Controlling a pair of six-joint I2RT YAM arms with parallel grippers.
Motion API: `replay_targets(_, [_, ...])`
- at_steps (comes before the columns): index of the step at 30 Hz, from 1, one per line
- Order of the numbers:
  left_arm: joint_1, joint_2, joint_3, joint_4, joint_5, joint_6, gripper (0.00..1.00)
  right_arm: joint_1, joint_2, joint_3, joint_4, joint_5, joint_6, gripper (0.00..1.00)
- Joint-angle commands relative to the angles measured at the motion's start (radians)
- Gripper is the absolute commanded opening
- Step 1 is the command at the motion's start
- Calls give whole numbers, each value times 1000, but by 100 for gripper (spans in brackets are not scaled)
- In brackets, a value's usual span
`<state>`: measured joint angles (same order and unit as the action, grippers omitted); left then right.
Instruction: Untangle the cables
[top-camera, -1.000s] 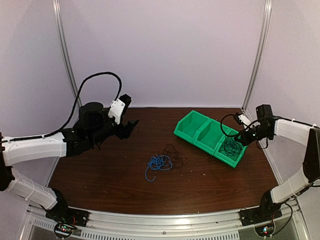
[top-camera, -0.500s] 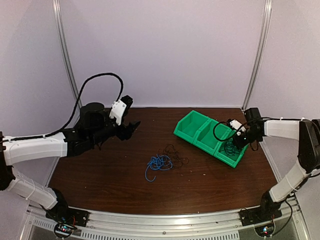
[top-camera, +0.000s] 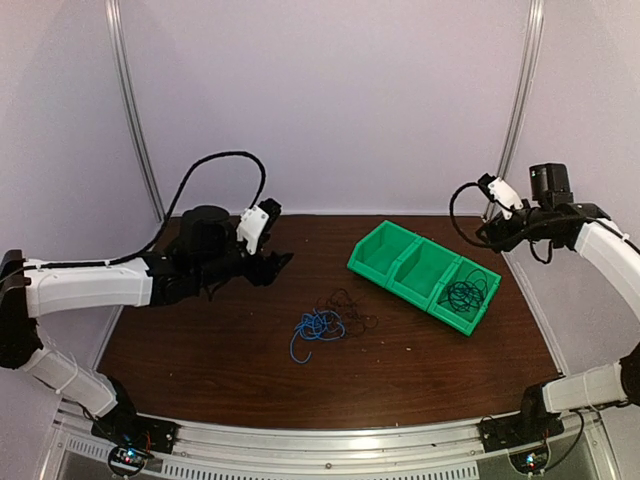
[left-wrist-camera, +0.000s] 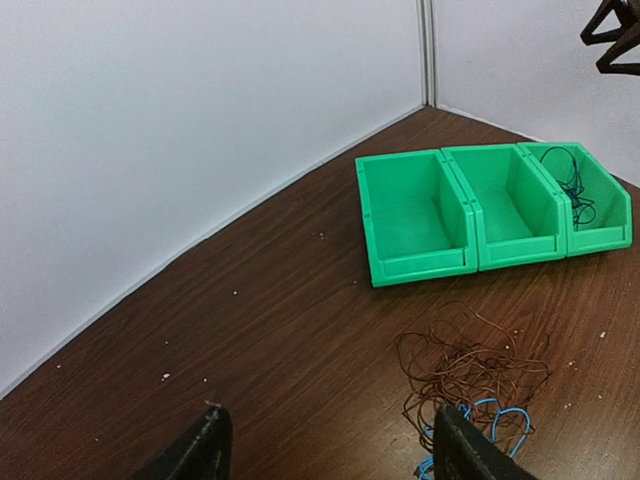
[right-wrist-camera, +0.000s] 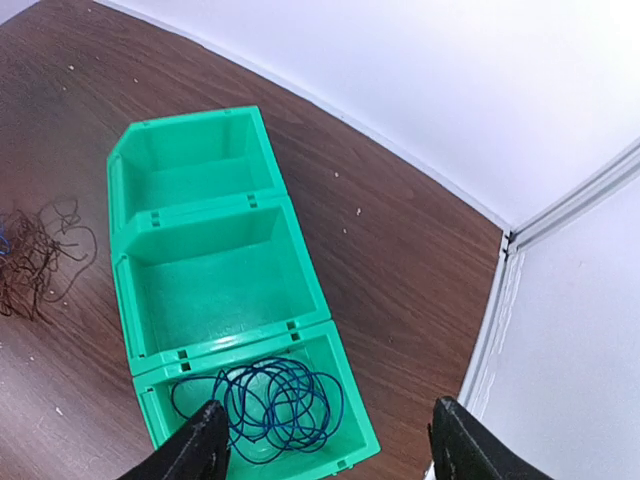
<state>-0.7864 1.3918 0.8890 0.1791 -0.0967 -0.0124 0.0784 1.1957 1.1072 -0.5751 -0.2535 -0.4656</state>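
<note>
Tangle of cables (top-camera: 328, 320) lay at the middle of the top view on the brown table (top-camera: 200, 350), well apart from both arms. Two strands could be made out. A blue cable (top-camera: 314, 327) was bunched at the tangle's left. A thin brown cable (top-camera: 348, 305) spread in loose loops to its upper right. The two overlapped where they met. In the left wrist view the brown loops sat at lower right, with blue just beneath.

Green bins (top-camera: 372, 262), three joined in a row, stood right of centre, slanting down toward the right edge. The lower-right compartment held a coiled cable (top-camera: 466, 293), dark and lying loose inside. The other two compartments were empty. Judgement: one strand already sorted, and one compartment apiece likely meant for the two in the tangle.

Left gripper (top-camera: 276, 263) hung over the table to the upper left of the tangle, pointed toward it. Its fingers were spread wide with nothing between them. It reads as lined up for a reach at the pile.

Right gripper (top-camera: 489, 231) was raised high at the right of the frame, up and right of the bins, its fingers likewise spread and empty. Its wrist camera looked down on the filled compartment. Likely rising away after letting go of the cable there.

Writing: none legible. No brand or label could be read on bins, arms or cables.
</note>
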Motion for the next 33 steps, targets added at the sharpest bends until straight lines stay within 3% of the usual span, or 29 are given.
replay_targets(1, [-1,27,64,-26,36,-54,70,16,24,62,-111,-153,-33,68])
replay_targets(6, [-1,47,88,-78,31,-95,70,133,117,35,77,-281,15,52])
replay_targets(10, [-1,96,156,-223,15,-161,70,245,197,14,214,-379,49,44])
replay_targets(15, [-1,91,-1,-102,54,-328,67,429,299,18,268,-328,5,39])
replay_targets(23, [-11,131,-120,-100,258,-497,61,627,504,98,251,-260,-53,42])
replay_targets(29, [-13,168,-181,-61,358,-565,53,654,617,152,274,-281,-11,45])
replay_targets(33, [-14,222,-181,-46,410,-598,52,655,604,117,285,-272,-12,45])
